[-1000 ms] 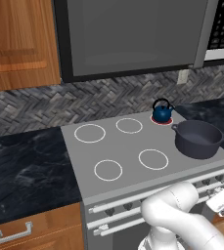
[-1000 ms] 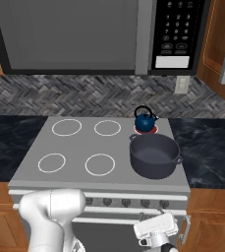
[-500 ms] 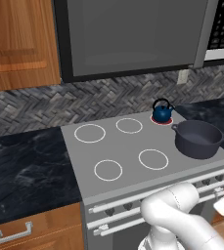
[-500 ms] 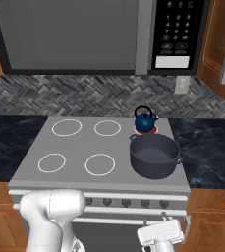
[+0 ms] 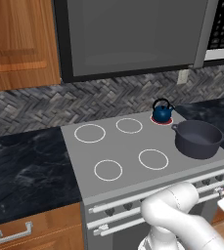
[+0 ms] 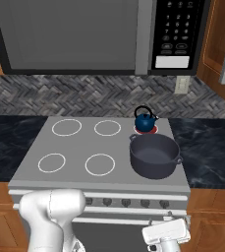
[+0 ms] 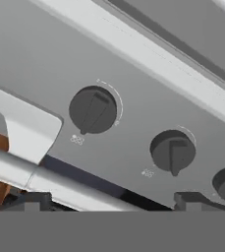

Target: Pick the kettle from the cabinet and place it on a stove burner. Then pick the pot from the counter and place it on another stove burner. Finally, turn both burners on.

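Both placing steps look done, so the step in hand is the last one: turning the burners on. The kettle (image 6: 145, 119) sits on the small back ring at centre right of the right base view, and that ring glows red beneath it, which suggests one burner is already lit. The pot (image 6: 154, 155) stands just in front of it on the cooktop (image 6: 79, 145), empty as far as its dark inside shows.

In the hand view the claw (image 7: 107, 203) has its tips spread wide along the bottom edge, gripping nothing, facing the front panel. A knob (image 7: 93, 110) lies at upper centre, a second knob (image 7: 172, 151) at right centre.

Next, I judge, the claw must close in on the pot's knob, pinch its ridge and twist; which knob serves the pot I cannot tell.
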Available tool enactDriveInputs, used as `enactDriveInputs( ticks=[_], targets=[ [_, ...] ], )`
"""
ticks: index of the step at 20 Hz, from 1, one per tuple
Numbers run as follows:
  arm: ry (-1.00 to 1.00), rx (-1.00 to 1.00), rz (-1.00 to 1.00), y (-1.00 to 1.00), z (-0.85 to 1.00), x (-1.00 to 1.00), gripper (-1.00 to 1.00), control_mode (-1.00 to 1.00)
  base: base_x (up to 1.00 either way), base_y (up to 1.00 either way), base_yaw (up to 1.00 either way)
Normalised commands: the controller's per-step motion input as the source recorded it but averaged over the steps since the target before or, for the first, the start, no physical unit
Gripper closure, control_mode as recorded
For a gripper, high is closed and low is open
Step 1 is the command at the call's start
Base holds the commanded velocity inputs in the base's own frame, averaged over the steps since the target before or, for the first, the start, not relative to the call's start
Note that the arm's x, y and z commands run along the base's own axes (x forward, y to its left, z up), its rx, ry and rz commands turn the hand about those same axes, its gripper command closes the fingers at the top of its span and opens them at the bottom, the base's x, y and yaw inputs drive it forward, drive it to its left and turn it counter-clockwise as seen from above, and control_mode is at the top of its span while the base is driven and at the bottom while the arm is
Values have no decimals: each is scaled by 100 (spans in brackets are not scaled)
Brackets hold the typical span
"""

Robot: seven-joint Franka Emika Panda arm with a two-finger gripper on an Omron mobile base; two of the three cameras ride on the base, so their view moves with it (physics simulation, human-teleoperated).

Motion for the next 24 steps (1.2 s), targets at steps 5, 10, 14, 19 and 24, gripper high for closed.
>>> enactDriveInputs(
  ticks=[5, 10, 14, 19, 24],
  targets=[
    [12, 10, 0, -7, 0, 31, -100, -100, 0, 0, 0],
    [10, 12, 0, -15, 0, 20, -100, -100, 0, 0, 0],
    [15, 19, 0, -5, 0, 11, -100, -100, 0, 0, 0],
    [17, 16, 2, 0, 0, 13, -100, -100, 0, 0, 0],
    [12, 11, 1, 0, 0, 18, -100, -100, 0, 0, 0]
  ],
)
